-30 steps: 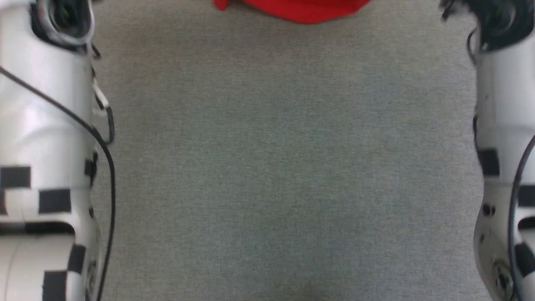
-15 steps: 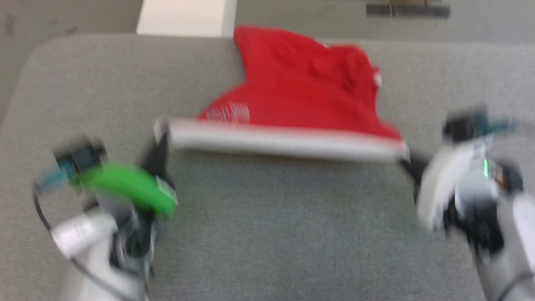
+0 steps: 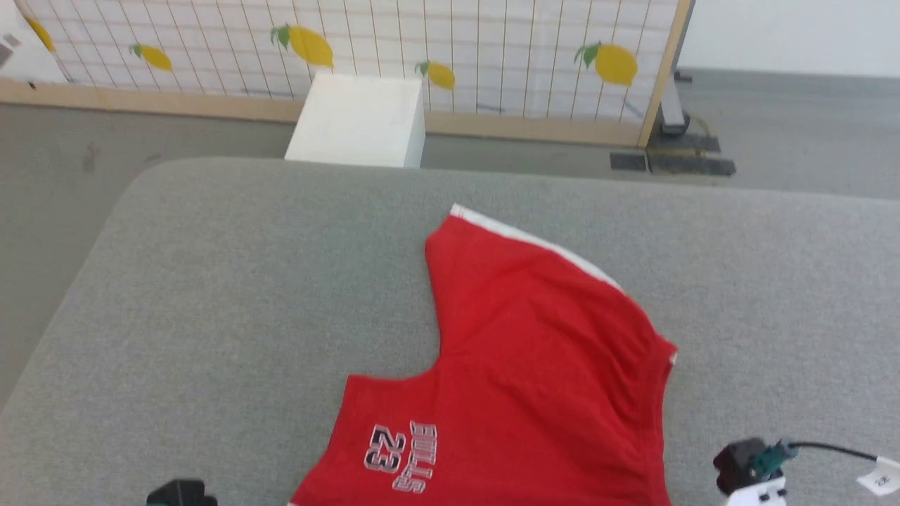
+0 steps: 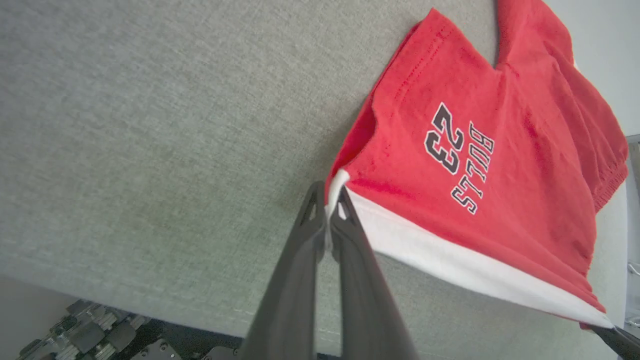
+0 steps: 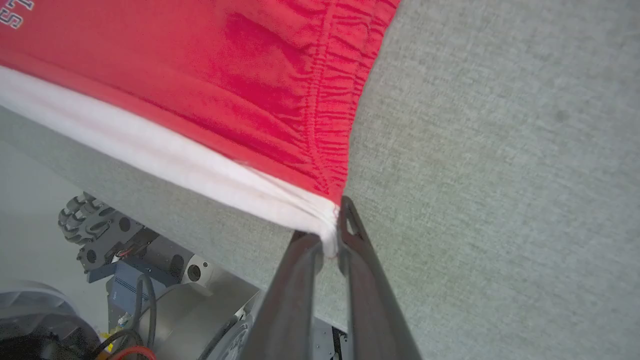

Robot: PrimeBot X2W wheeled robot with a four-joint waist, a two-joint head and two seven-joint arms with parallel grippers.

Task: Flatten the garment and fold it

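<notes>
— Logging item one: left hand (image 4: 327, 199), condition?
— Two long dark fingers pressed together on one near corner of the white hem band (image 4: 450, 260). Item two, right hand (image 5: 327, 235): likewise nipped tight on the opposite corner of that band.
— Purpose of the paired hold?
— Judged: band drawn taut between both corners, so the cloth spreads rather than bunches. This is the flattening step; the fold is not yet begun.
— Item three?
— Small soft bright-red fabric garment (image 3: 520, 365), with black-and-white "BULLS 23" print (image 4: 460, 160) and gathered stitching (image 5: 320, 125) along its right side. The near edge appears raised a little by the hands. The rest lies on the grey fabric-covered surface (image 3: 232, 281), with one white-trimmed end reaching toward the far edge.
— Defects?
— Puckering beside the stitching. The far part may be lying doubled, though I cannot tell for certain. More smoothing is probably needed.
— Surroundings?
— White box (image 3: 358, 119) on the floor (image 3: 70, 154) beyond the surface; lemon-printed screen (image 3: 450, 42) behind.
</notes>
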